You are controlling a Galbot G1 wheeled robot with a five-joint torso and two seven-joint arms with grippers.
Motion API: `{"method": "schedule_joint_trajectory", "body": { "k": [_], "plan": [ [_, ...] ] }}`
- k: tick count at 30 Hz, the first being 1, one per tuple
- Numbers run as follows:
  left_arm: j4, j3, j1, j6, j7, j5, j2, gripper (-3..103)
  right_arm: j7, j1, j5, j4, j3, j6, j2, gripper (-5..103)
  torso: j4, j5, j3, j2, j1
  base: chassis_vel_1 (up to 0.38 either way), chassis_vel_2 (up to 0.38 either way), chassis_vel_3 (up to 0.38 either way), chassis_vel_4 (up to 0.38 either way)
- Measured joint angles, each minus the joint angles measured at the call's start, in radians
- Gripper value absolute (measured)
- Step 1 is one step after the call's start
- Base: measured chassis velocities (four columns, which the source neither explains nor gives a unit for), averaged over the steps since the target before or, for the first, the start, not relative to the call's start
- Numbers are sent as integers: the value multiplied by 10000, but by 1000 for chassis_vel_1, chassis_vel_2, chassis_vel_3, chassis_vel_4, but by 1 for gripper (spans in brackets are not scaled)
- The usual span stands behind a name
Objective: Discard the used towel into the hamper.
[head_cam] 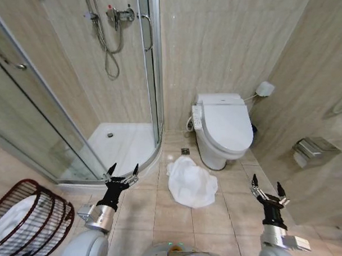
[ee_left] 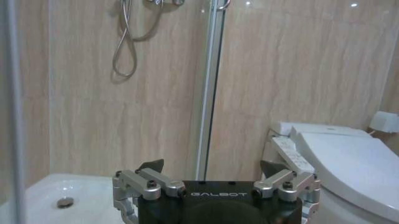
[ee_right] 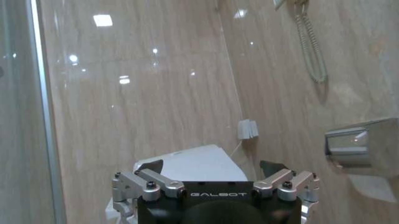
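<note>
A white towel [head_cam: 191, 182] is seen crumpled in a soft, rounded heap on the beige tiled floor [head_cam: 241, 204], just in front of the white toilet [head_cam: 222, 128] and beside the curved edge of the shower tray [head_cam: 122, 145]. The hamper [head_cam: 29, 221] is found at the robot's far left, well apart from the towel: a round, dark red-brown basket of open wire weave with a thicker rim, tilted toward the camera. Something pale is seen inside it, possibly cloth, though this cannot be made out clearly. The walls are faced with glossy beige stone-look tile, and the shower is enclosed by curved glass.

The left gripper [head_cam: 122, 171] is held low and forward, its fingers spread apart and empty, pointed toward the shower tray's edge. The right gripper [head_cam: 267, 188] is raised above the floor to the right of the towel, its dark fingers likewise parted around nothing.
</note>
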Motion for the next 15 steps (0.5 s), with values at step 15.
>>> {"method": "schedule_joint_trajectory", "body": {
  "k": [15],
  "plan": [
    [0,0,-3,0,0,0,0,100,-328,140,27,-190,-231,852,29,100,-1,-6,-8,-17,0,-224,216,218,-185]
  ]
}}
